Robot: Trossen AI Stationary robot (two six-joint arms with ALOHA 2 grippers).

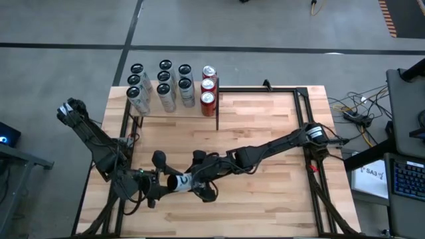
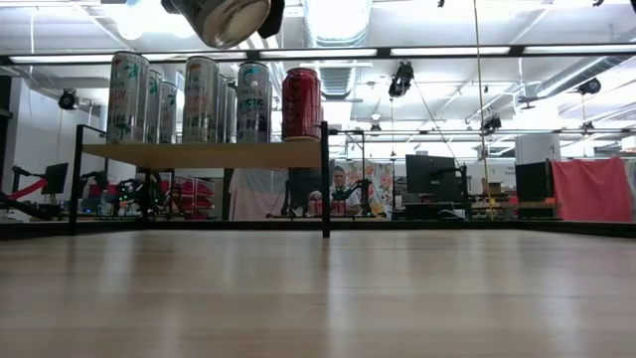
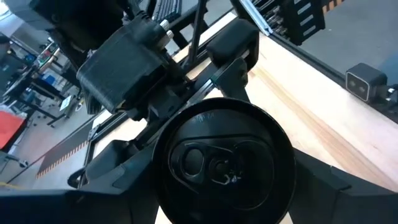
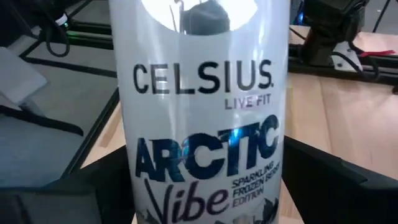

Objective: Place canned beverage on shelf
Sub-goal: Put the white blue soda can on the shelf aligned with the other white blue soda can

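A silver "Celsius Arctic Vibe" canned beverage [image 1: 176, 183] hangs in the air over the table's near middle. My left gripper [image 1: 166, 185] is shut on it from the left. My right gripper [image 1: 198, 180] comes from the right and stands open. Its fingers [image 4: 74, 193] flank the can's printed body [image 4: 205, 143], and I cannot see them touching it. The low view shows the can's end [image 2: 224, 20] high above the table. The shelf [image 2: 199, 154] stands at the far left, with several silver cans [image 1: 163, 86] and three red cans [image 1: 208, 89] upright on it. My left gripper pinches the can's round body [image 3: 163, 186] between its two fingers, one finger on each side. The fingers run along the can, whose pull-tab top [image 3: 217, 165] faces back toward my left wrist. The can is lifted clear of the table and lies roughly level.
The shelf's black posts [image 2: 325, 179] stand on the tabletop [image 1: 265, 192]. A black frame rail [image 1: 305, 113] runs along the table's right and far sides. The room behind holds desks, monitors and a person [image 2: 341, 189] far off.
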